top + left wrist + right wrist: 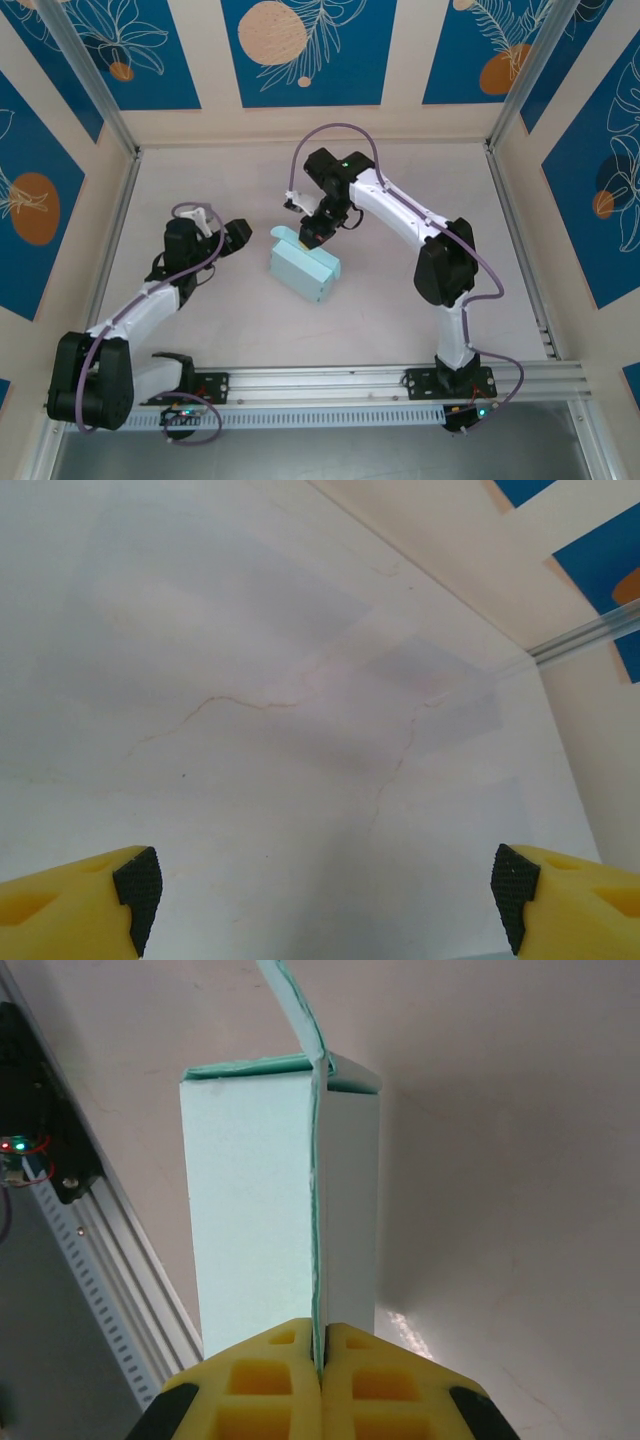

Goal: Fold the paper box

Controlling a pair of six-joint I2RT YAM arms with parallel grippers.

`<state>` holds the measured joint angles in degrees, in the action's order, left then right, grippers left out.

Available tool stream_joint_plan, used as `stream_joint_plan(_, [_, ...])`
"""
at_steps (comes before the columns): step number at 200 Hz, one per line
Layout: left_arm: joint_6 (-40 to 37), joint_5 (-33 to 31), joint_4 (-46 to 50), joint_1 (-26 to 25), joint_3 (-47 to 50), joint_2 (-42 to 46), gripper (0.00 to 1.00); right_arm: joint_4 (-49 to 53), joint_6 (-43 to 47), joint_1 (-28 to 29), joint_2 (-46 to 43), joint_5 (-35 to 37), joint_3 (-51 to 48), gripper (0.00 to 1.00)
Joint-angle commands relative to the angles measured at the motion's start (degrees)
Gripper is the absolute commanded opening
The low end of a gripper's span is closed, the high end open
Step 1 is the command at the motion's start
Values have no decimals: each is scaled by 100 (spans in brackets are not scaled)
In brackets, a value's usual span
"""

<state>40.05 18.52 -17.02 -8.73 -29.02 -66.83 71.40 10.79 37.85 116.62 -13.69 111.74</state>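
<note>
The paper box (303,270) is a pale light-blue rectangular box lying mid-table, with a small flap sticking up at its far left corner. My right gripper (315,232) is at the box's far end and is shut on it. In the right wrist view the yellow fingers (280,1390) pinch the box's thin seam edge, the box (250,1200) stretches away from my right gripper (322,1355), and a flap (297,1015) curls up at the far end. My left gripper (237,238) stands open just left of the box, apart from it. Its pads (138,888) are spread wide over bare table, and nothing lies in my left gripper (325,900).
An aluminium rail (330,385) runs along the near edge by the arm bases; the same rail (100,1260) lies left of the box in the right wrist view. Beige walls with blue panels (305,50) and metal frame posts (90,75) enclose the table (420,170).
</note>
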Motion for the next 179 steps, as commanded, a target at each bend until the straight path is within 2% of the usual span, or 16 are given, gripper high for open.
stream_joint_plan(1, [115,209,-359,-8,89,-166,87,418,218,28,285,411,425,0])
stream_joint_plan(52, [-4,143,-381,-29,62,-243,89,490,185,87,813,880,779,0])
stream_joint_plan(70, [-89,140,-398,-28,39,-274,89,420,119,130,820,969,746,7])
stream_joint_plan(101, [-255,140,-442,-25,-66,-415,90,361,49,231,767,1149,743,31])
stream_joint_plan(160, [-455,233,-613,-32,-342,-813,91,375,-103,438,688,1499,875,36])
stream_joint_plan(179, [-454,248,-631,-25,-392,-876,91,375,-147,492,634,1565,924,43])
